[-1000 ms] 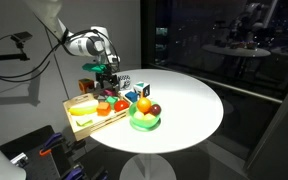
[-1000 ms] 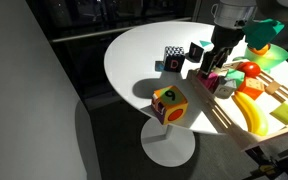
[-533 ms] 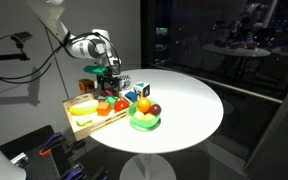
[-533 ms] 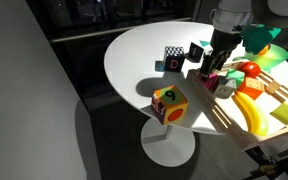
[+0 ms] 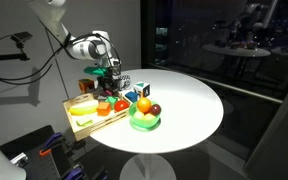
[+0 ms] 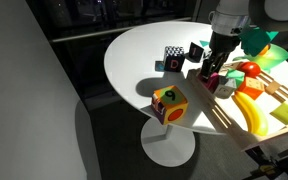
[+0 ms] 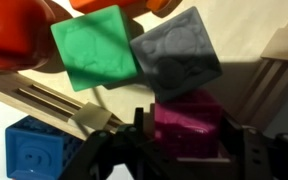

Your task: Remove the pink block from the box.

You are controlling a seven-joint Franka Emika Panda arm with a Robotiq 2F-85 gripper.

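In the wrist view the pink block [image 7: 189, 122] lies on the light-wood floor of the box [image 7: 44, 100], right below a grey block. My gripper [image 7: 184, 137] reaches down over it, and one dark finger is on each side of the block. In both exterior views the gripper [image 5: 108, 74] [image 6: 215, 70] hangs low over the end of the box [image 5: 87, 123] [image 6: 231, 118] nearest the table's middle. A sliver of the pink block [image 6: 213, 82] shows between the fingers in an exterior view.
A green block [image 7: 94, 47], a grey block [image 7: 176, 55], an orange block [image 7: 29, 150] and a red fruit [image 7: 12, 35] crowd the box. A green bowl [image 5: 144, 122] of fruit stands beside it. A patterned cube [image 6: 173, 57] and a colourful cube [image 6: 169, 104] sit on the round white table [image 5: 184, 110].
The jaws are closing in from wide open around the pink block. The arm has hardly moved.
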